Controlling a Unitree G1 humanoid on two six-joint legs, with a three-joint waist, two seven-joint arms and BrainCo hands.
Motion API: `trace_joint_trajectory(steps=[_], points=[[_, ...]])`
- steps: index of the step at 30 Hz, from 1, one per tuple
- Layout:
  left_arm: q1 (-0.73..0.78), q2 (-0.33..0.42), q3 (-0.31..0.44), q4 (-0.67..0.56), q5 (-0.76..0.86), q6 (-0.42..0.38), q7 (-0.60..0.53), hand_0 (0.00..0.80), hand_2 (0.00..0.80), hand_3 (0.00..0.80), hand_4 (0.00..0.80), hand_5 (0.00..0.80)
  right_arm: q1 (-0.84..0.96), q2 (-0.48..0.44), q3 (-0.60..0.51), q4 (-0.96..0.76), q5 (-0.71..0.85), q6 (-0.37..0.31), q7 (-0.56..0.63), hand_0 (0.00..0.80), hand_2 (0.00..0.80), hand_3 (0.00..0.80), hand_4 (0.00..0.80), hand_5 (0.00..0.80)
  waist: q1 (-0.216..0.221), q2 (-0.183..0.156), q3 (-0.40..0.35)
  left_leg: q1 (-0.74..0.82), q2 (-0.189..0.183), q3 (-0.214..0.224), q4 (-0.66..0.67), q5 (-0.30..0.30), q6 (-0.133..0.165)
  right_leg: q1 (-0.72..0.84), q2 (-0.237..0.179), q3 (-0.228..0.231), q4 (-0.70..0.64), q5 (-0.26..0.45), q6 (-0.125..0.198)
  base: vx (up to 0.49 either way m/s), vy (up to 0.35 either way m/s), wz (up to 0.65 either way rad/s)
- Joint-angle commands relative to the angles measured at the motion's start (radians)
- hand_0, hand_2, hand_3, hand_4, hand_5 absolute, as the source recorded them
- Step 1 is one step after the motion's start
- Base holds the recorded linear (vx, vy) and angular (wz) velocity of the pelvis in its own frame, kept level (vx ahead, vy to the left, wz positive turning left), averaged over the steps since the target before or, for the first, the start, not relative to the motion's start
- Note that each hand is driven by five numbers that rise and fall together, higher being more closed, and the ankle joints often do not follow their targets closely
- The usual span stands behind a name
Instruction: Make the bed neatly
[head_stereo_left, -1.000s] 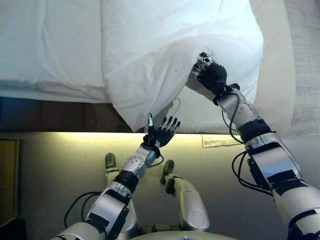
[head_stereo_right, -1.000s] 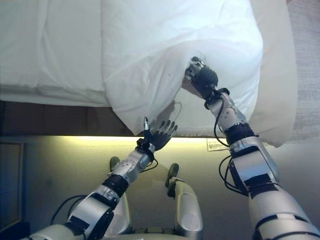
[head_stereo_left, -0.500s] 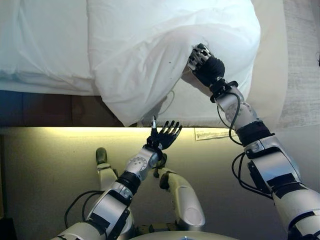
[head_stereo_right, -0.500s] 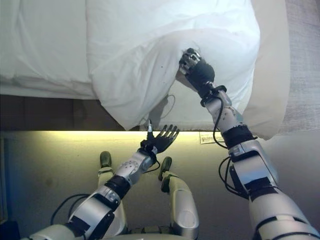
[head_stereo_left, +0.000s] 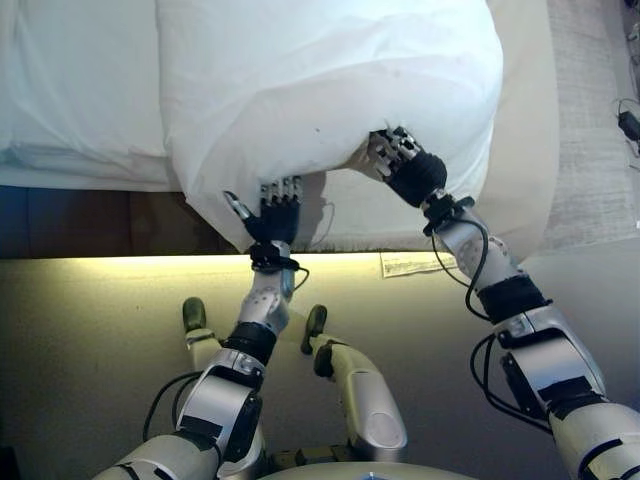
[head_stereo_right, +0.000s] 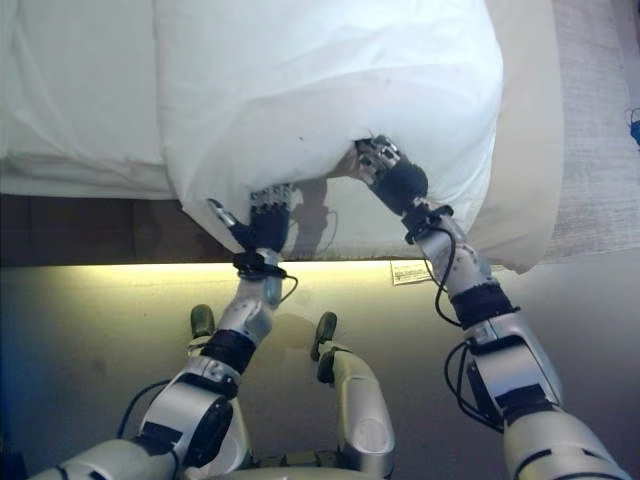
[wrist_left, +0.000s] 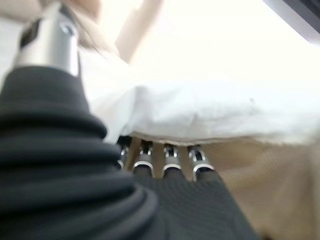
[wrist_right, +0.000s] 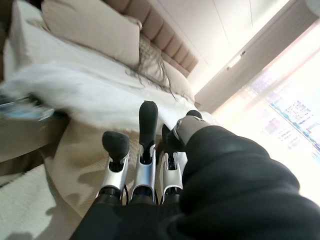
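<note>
Thick white duvet (head_stereo_left: 330, 90), soft and puffy, lies bunched across the bed, its near edge hanging over the foot of the cream fitted mattress (head_stereo_left: 520, 150) toward the robot. A flatter white sheet (head_stereo_left: 75, 90) covers the bed at 10 o'clock of the scene, with a dark strip of bed base (head_stereo_left: 90, 222) showing beneath it. Left hand (head_stereo_left: 272, 210) is raised at the duvet's overhanging edge, around 7 o'clock of the bunched mass, fingers straight and reaching up under the hem, thumb (head_stereo_left: 236, 204) splayed out to the side; its wrist view shows the finger bases (wrist_left: 167, 159) running in beneath the white fabric, tips hidden there, so no grasp is visible. Right hand (head_stereo_left: 400, 160) sits at about 5 o'clock of the duvet, tucked under the lifted hem; the fingers (wrist_right: 147, 120) are closed, gripping the white cloth. Its wrist view shows a beige pillow (wrist_right: 92, 25) against a padded ribbed headboard (wrist_right: 165, 42) at the far end of the bed. A small white paper label (head_stereo_left: 410, 263) lies on the pale floor (head_stereo_left: 100, 350) just below the mattress edge, near 6 o'clock.
</note>
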Motion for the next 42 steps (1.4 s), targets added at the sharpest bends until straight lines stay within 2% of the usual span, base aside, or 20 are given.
trace_joint_trajectory(steps=[1, 7, 11, 19, 22, 23, 24, 26, 31, 39, 42], points=[[-0.104, 0.045, 0.029, -0.091, -0.014, -0.037, -0.062, 0.000, 0.000, 0.000, 0.000, 0.000, 0.047, -0.051, -0.100, -0.156, -0.007, -0.026, 0.065, 0.800, 0.800, 0.800, 0.800, 0.800, -0.010, -0.059, -0.034, -0.009, 0.037, 0.017, 0.032, -0.069, -0.005, -0.012, -0.004, 0.008, 0.074, -0.099, 0.010, 0.022, -0.038, 0.00], [-0.125, 0.139, 0.081, -0.126, -0.014, -0.049, -0.056, 0.000, 0.000, 0.000, 0.000, 0.000, 0.160, -0.023, -0.121, -0.200, -0.029, -0.006, 0.124, 0.800, 0.800, 0.800, 0.800, 0.800, -0.002, -0.086, -0.039, -0.004, 0.038, 0.005, 0.028, -0.077, -0.005, 0.014, 0.009, -0.005, 0.050, -0.096, 0.013, 0.013, -0.024, 0.05], [-0.140, 0.205, 0.110, -0.113, -0.014, -0.023, -0.020, 0.000, 0.000, 0.000, 0.000, 0.000, 0.196, -0.020, -0.113, -0.216, -0.038, 0.010, 0.144, 0.800, 0.800, 0.800, 0.800, 0.800, 0.010, -0.093, -0.042, 0.005, 0.038, 0.000, 0.024, -0.080, -0.006, 0.037, 0.010, -0.014, 0.035, -0.094, 0.017, 0.012, -0.009, 0.02], [-0.130, 0.261, 0.142, -0.137, -0.014, -0.013, 0.030, 0.000, 0.000, 0.000, 0.000, 0.000, 0.242, 0.023, -0.117, -0.243, -0.062, 0.014, 0.142, 0.800, 0.800, 0.800, 0.800, 0.800, 0.037, -0.101, -0.053, 0.036, 0.028, -0.013, 0.006, -0.087, -0.008, 0.095, 0.015, -0.036, -0.010, -0.087, 0.027, 0.031, -0.036, 0.10], [-0.113, 0.284, 0.165, -0.132, -0.014, -0.013, 0.037, 0.000, 0.000, 0.000, 0.000, 0.000, 0.264, 0.024, -0.117, -0.234, -0.117, 0.013, 0.114, 0.800, 0.800, 0.800, 0.800, 0.800, 0.044, -0.101, -0.063, 0.058, 0.026, -0.013, -0.004, -0.090, -0.007, 0.121, 0.017, -0.036, -0.024, -0.088, 0.029, 0.041, -0.006, 0.04], [-0.110, 0.294, 0.173, -0.130, -0.014, -0.010, 0.036, 0.000, 0.000, 0.000, 0.000, 0.000, 0.272, 0.021, -0.116, -0.230, -0.128, 0.024, 0.114, 0.238, 0.238, 0.238, 0.238, 0.238, 0.046, -0.101, -0.065, 0.065, 0.025, -0.013, -0.007, -0.091, -0.007, 0.128, 0.018, -0.037, -0.029, -0.088, 0.029, 0.041, -0.002, 0.04], [-0.101, 0.302, 0.181, -0.130, -0.014, -0.008, 0.039, 0.000, 0.000, 0.000, 0.000, 0.000, 0.280, 0.018, -0.116, -0.226, -0.135, 0.037, 0.108, 0.000, 0.000, 0.000, 0.000, 0.000, 0.048, -0.101, -0.068, 0.074, 0.025, -0.013, -0.012, -0.091, -0.008, 0.138, 0.019, -0.038, -0.035, -0.088, 0.030, 0.044, 0.001, 0.03], [-0.073, 0.318, 0.199, -0.131, -0.014, -0.008, 0.044, 0.000, 0.000, 0.000, 0.000, 0.000, 0.312, 0.026, -0.116, -0.216, -0.153, 0.065, 0.102, 0.000, 0.000, 0.000, 0.000, 0.000, 0.054, -0.101, -0.073, 0.090, 0.018, -0.006, -0.029, -0.065, -0.002, 0.157, 0.013, -0.050, -0.056, -0.068, 0.026, -0.011, 0.014, 0.02], [0.008, 0.364, 0.267, -0.115, -0.014, 0.024, 0.042, 0.000, 0.000, 0.000, 0.000, 0.000, 0.401, 0.043, -0.114, -0.197, -0.202, 0.114, 0.112, 0.000, 0.000, 0.000, 0.000, 0.000, 0.066, -0.083, -0.101, 0.166, 0.008, -0.001, -0.076, -0.065, -0.001, 0.224, 0.006, -0.046, -0.090, -0.072, 0.037, 0.053, 0.068, 0.08], [0.188, 0.364, 0.401, -0.113, -0.014, 0.077, 0.035, 0.000, 0.000, 0.000, 0.000, 0.000, 0.547, 0.094, -0.169, -0.118, -0.265, 0.186, 0.121, 0.000, 0.000, 0.000, 0.000, 0.000, 0.094, -0.027, -0.190, 0.305, -0.026, 0.004, -0.161, -0.063, 0.010, 0.349, -0.022, -0.039, -0.149, -0.081, 0.064, 0.093, 0.141, 0.03], [0.278, 0.353, 0.469, -0.098, -0.014, 0.122, 0.052, 0.000, 0.000, 0.000, 0.000, 0.000, 0.612, 0.124, -0.192, -0.064, -0.306, 0.204, 0.128, 0.000, 0.000, 0.000, 0.000, 0.000, 0.113, 0.010, -0.256, 0.370, -0.040, 0.008, -0.195, -0.061, 0.014, 0.410, -0.042, -0.049, -0.161, -0.090, 0.074, 0.186, 0.204, 0.03]])
